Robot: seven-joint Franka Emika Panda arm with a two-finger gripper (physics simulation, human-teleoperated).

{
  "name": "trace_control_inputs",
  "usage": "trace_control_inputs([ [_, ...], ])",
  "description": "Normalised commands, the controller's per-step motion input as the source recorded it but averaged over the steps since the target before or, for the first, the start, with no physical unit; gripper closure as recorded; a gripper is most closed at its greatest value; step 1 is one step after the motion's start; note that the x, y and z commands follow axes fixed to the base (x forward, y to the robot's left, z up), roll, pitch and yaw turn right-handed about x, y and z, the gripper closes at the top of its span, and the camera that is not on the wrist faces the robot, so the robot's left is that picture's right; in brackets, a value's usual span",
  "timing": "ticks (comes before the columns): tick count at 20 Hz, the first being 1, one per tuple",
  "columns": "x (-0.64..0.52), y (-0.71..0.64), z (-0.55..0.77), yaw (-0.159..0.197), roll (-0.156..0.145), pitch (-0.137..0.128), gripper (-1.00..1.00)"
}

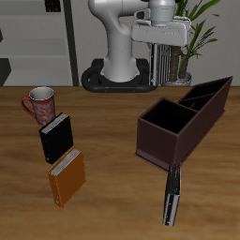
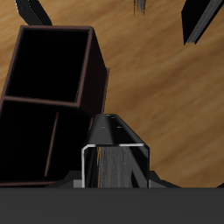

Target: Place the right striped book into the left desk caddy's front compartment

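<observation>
My gripper (image 1: 161, 49) is shut on the right striped book (image 1: 161, 66), which hangs upright below it, high above the table and farther back than the left desk caddy (image 1: 161, 142). The caddy is a dark maroon box lying at an angle; its large square front compartment (image 1: 163, 120) is open and empty, at the end nearer the table's front edge. In the wrist view the held book (image 2: 114, 157) runs away from the camera, with the caddy (image 2: 98, 77) and its square compartment (image 2: 52, 63) below and to one side of it.
Another striped book (image 1: 171, 195) stands on the table in front of the caddy. A black book (image 1: 54, 138), an orange book (image 1: 66, 178) and a patterned mug (image 1: 39, 105) sit on the other side. A potted plant (image 1: 192, 37) stands behind the gripper.
</observation>
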Motion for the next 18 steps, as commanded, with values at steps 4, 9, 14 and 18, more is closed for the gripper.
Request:
trace_control_inputs([
  [4, 0.17, 0.17, -0.04, -0.01, 0.009, 0.002, 1.0],
  [9, 0.14, 0.08, -0.11, -0.063, 0.0, 0.048, 1.0],
  [14, 0.01, 0.2, -0.08, -0.019, 0.028, 0.019, 1.0],
  [18, 0.01, 0.16, -0.01, -0.053, 0.018, 0.01, 1.0],
])
